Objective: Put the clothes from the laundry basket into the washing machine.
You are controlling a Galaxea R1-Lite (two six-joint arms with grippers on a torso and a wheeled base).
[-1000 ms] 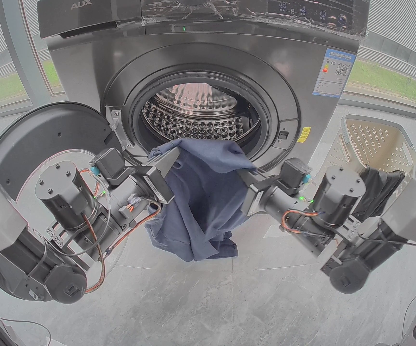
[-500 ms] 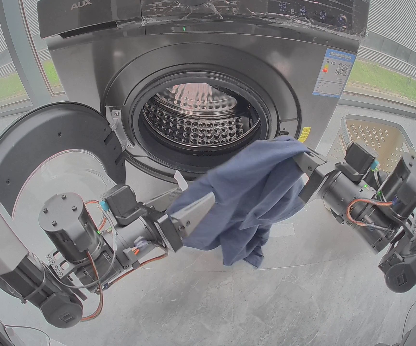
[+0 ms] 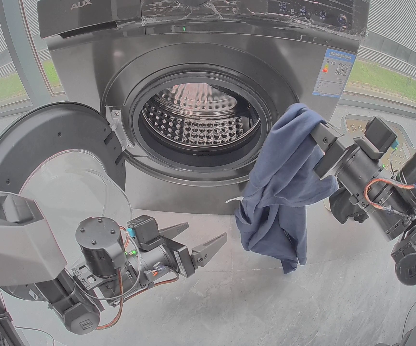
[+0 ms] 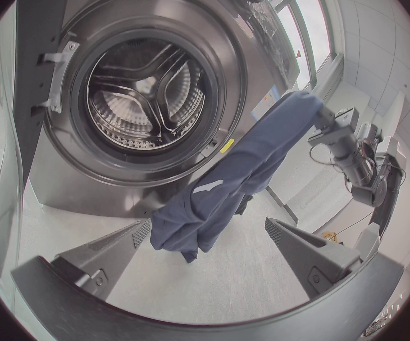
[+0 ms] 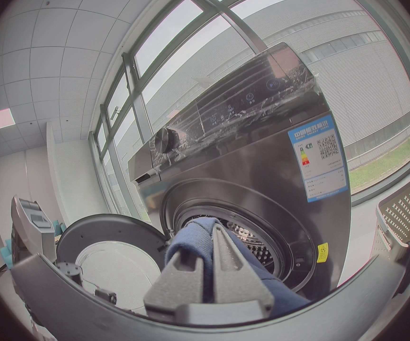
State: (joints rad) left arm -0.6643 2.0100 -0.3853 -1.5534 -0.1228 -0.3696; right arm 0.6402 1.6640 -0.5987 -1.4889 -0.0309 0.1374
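Dark blue fabric, a single garment (image 3: 280,188), hangs from the right claw (image 3: 319,149). The claw pinches the garment's upper edge between fingers that are pressed together. The garment is held in the air in front of the washing machine (image 3: 208,49), just to the right of the round opening and outside the drum (image 3: 196,116). It falls down in loose folds toward the floor (image 3: 246,308), and a small white label (image 3: 234,200) sticks out on its left side. I cannot tell whether its lowest corner touches the floor.

The round door (image 3: 49,140) stands open, swung to the left of the opening. The left claw (image 3: 205,230) is in the air, well above the floor and in front of this door, with its two fingers spread wide. It is well apart from the garment.

The beige laundry basket (image 3: 350,121) stands on the floor to the right of the machine, behind the right arm.
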